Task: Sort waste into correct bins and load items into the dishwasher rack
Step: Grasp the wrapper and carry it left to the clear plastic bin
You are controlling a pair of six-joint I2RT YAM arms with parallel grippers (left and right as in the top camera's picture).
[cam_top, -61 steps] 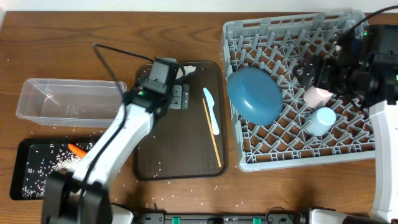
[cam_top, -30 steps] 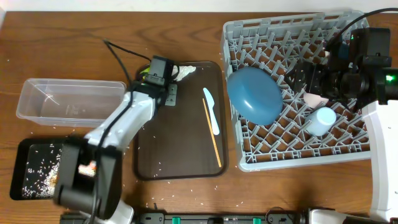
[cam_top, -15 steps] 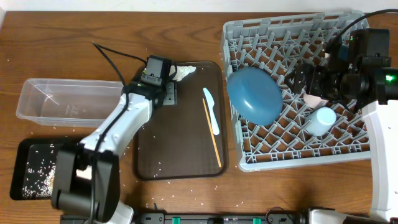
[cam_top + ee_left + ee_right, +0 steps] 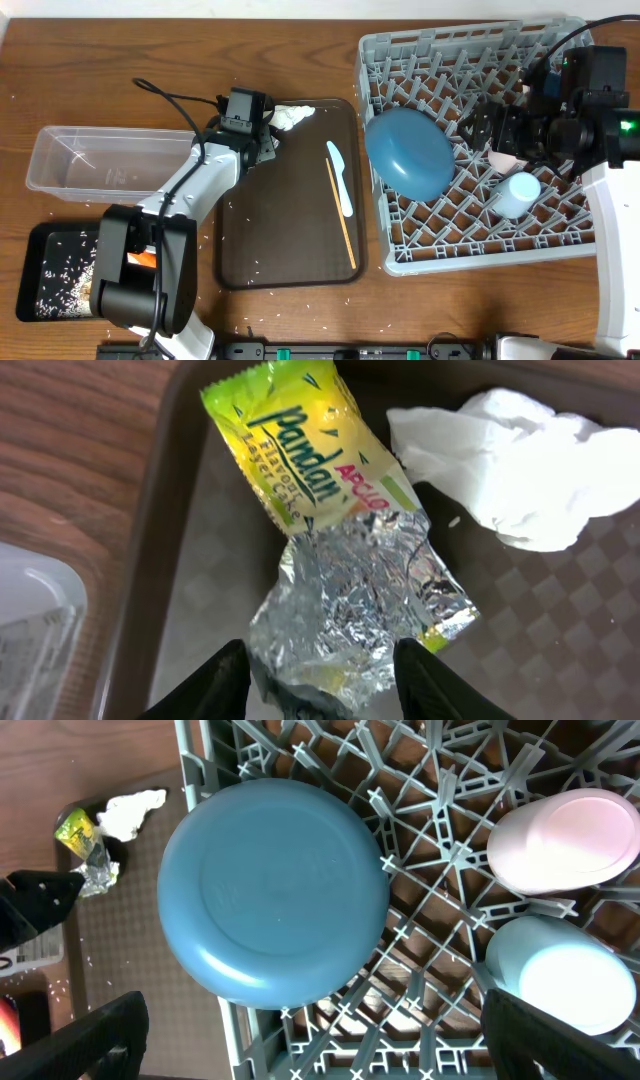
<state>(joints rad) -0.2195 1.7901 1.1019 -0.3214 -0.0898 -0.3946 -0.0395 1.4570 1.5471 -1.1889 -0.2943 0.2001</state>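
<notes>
Lying on the brown tray (image 4: 560, 620), just beside the white napkin (image 4: 520, 465), the yellow-silver wrapper (image 4: 340, 550) is seen with its silver end between the left fingers (image 4: 222, 682), which are spread and not closed on it. The right fingers (image 4: 95, 1040) are held wide apart over the grey rack (image 4: 195, 750), where the blue plate (image 4: 275, 890), the pink cup (image 4: 560, 840) and the blue cup (image 4: 550, 975) are placed.

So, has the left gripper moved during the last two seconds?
Yes. The left gripper moved toward the far left corner of the brown tray, where the wrapper lies.
</notes>
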